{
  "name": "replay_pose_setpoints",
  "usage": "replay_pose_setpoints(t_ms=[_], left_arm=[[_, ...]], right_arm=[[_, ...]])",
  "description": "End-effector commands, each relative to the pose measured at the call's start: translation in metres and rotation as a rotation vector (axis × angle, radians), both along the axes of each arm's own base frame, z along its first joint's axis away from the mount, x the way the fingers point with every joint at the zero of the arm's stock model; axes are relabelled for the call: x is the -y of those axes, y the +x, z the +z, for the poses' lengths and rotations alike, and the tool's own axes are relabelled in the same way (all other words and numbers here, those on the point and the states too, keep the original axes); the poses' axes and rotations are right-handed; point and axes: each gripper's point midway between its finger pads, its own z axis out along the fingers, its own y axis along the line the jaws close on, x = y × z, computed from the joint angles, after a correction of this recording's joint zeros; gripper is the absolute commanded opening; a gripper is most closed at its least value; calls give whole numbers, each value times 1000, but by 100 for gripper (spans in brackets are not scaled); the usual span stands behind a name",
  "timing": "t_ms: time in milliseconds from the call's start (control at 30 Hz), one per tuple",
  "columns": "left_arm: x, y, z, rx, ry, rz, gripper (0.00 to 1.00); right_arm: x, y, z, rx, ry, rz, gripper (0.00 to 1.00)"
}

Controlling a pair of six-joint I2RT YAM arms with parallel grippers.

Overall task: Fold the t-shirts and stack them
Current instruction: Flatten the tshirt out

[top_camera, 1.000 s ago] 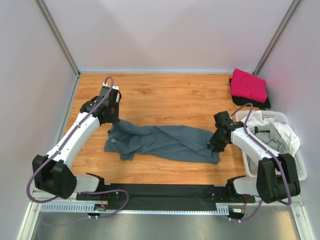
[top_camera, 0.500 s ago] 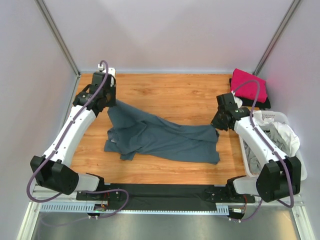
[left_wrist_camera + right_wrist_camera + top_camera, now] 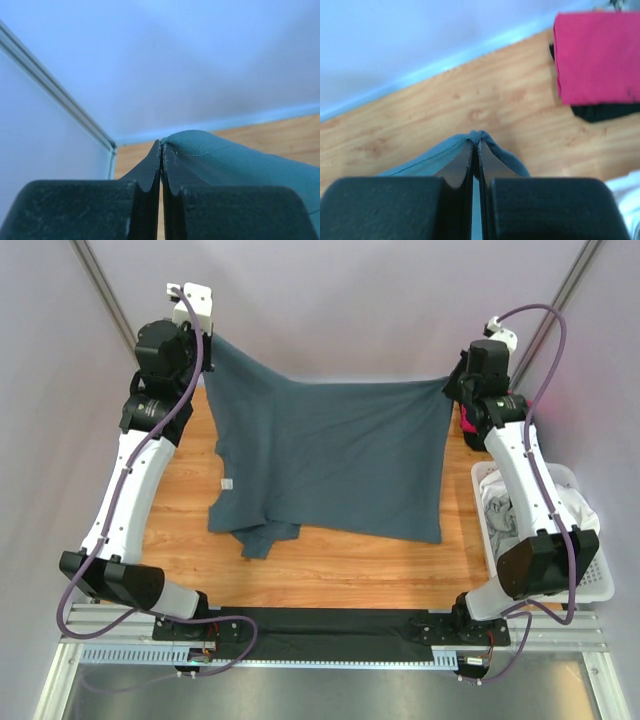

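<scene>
- while it hangs spread between the two grippers, the slate blue-grey t-shirt (image 3: 330, 460) is the biggest thing in play. its top edge runs from one gripper to the other with a sag in the middle, and its lower hem and a bunched part below the left gripper (image 3: 161, 145) drape on the wooden table (image 3: 350, 572).
- the step in hand looks like the spread before the first fold: the shirt is held up to open it out, and no crease is made yet.
- the white lattice basket (image 3: 598, 582) sits below the right gripper (image 3: 474, 136), down by that arm's base, with pale shirts (image 3: 497, 510) lying in it.
- the folded magenta-pink t-shirt (image 3: 597, 55) lies on a black t-shirt (image 3: 605, 111), ahead of the right gripper and off to its right; this reads as the stack.
- the left gripper's fingers are pinched tight on one top corner, and the cloth falls away to their right.
- the right gripper is clamped on the other top corner, with cloth bulging on both sides of its tips.
- the next move, as i judge it, calls for the right gripper to let go and then grip the shirt again, while the shirt stays held up. the left pinch should not let go meanwhile, and the bunched part under the left gripper will likely need smoothing.
</scene>
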Motion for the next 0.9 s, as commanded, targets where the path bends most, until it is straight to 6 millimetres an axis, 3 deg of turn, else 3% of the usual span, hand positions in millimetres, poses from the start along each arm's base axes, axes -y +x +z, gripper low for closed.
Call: replay_pose_setpoints(t_ms=[0,133,267,367,467,600,667,700,767,800,867], left_arm=[[2,-1,84,259,92,-41,0],[0,-9,138,409,127,-33,0],[-1,-32,188,559,121,-40,0],[4,-52,215,638,121,-85,0],[9,-67,229,665,131,-120,0],[6,-94,235,666,122,-137,0],[11,-97,221,630,116,-178,0],[10,-112,221,630,111,-187,0],[15,-111,194,557,94,-221,0],[14,-122,185,523,88,-229,0],[15,-118,147,416,42,-236,0]], right_arm=[[2,23,73,228,-47,37,0],[2,27,110,338,-63,48,1],[1,20,147,434,-67,58,1],[0,11,165,492,-86,80,0],[3,0,182,533,-112,75,0],[0,-19,198,575,-113,105,0],[-7,-31,199,584,-109,157,1],[-10,-31,180,545,-105,174,0],[-13,-45,167,519,-91,197,0],[-14,-45,135,437,-70,200,0],[-14,-59,112,376,-44,203,0]])
